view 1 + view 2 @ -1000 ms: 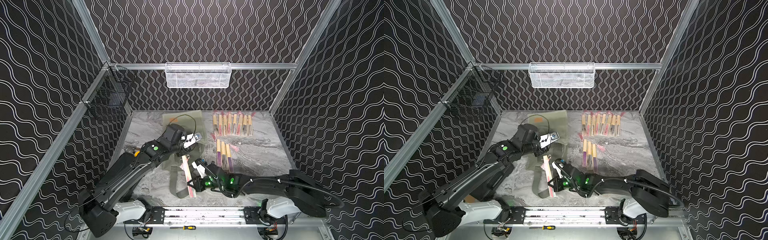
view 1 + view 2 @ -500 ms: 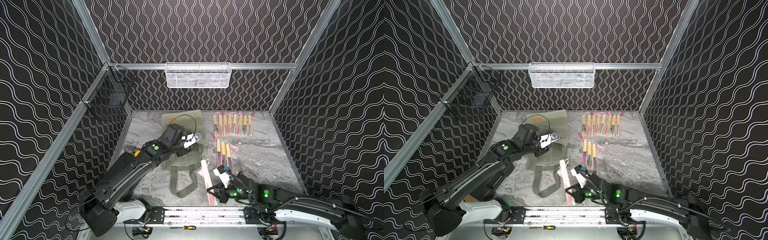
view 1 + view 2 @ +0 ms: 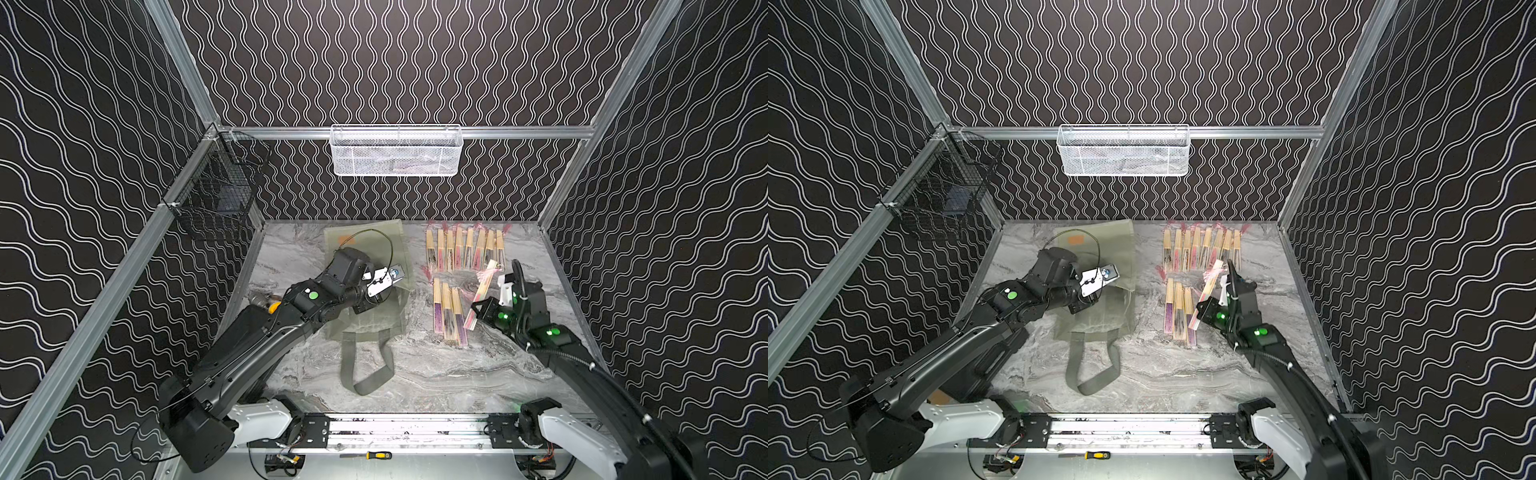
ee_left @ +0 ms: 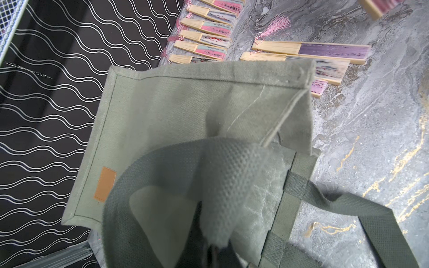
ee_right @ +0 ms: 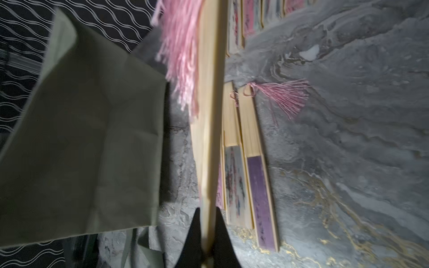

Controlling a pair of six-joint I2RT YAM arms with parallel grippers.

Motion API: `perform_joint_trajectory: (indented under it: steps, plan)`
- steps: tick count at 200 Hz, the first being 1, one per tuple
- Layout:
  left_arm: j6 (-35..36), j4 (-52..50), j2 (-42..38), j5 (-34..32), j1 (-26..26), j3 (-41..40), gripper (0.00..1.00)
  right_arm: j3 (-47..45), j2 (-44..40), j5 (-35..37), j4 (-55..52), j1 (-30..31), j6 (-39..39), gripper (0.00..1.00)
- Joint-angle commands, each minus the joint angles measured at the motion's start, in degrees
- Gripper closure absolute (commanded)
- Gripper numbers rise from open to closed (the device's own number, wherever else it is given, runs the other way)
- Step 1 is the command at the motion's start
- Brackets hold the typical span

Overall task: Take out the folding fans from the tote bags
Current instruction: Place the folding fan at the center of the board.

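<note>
The fan (image 5: pixel 210 139), a light, stiff wooden stick with a loose tassel (image 5: pixel 181 58), hangs tilted over three fans (image 3: pixel 446 311) on the table (image 3: pixel 415 374). The right gripper (image 5: pixel 208 215) clamps its tassel-free end; the rigid outer slats suit gripping. The left gripper (image 3: pixel 368 305), closed, seemingly pinches the soft tote (image 3: pixel 374 249).

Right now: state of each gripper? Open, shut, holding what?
Left gripper: closed, pinching the tote bag fabric.
Right gripper: closed on a folding fan.
</note>
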Motion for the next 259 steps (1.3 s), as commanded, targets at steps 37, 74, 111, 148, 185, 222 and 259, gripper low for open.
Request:
perform_joint_trajectory:
  steps: [37,74,111,148,185,222,259]
  plan:
    - [-0.5,2.5,-0.6,0.5,0.0,-0.1,1.00,10.0,16.6,2.8,-10.6,-2.4,-12.1,0.92]
    - [-0.6,2.4,-0.4,0.7,0.1,0.0,1.00,11.0,20.2,4.3,-12.4,-2.5,-14.4,0.91]
    - [-0.6,2.3,-0.5,1.0,0.1,0.2,1.00,11.7,24.1,4.5,-13.9,-2.1,-15.4,0.87]
    - [-0.7,2.3,-0.6,1.2,0.1,0.2,1.00,13.3,27.4,8.1,-15.7,-0.4,-16.4,0.90]
    - [-0.7,2.2,-0.4,1.4,0.1,0.3,1.00,13.2,29.0,8.0,-14.6,0.0,-16.5,0.88]
    - [-0.6,2.0,-0.5,1.4,0.1,0.2,1.00,13.4,30.5,5.7,-12.3,0.0,-16.6,0.88]
    - [-0.6,2.1,-0.5,1.2,0.0,0.1,1.00,14.0,32.0,5.2,-11.4,0.0,-17.6,0.89]
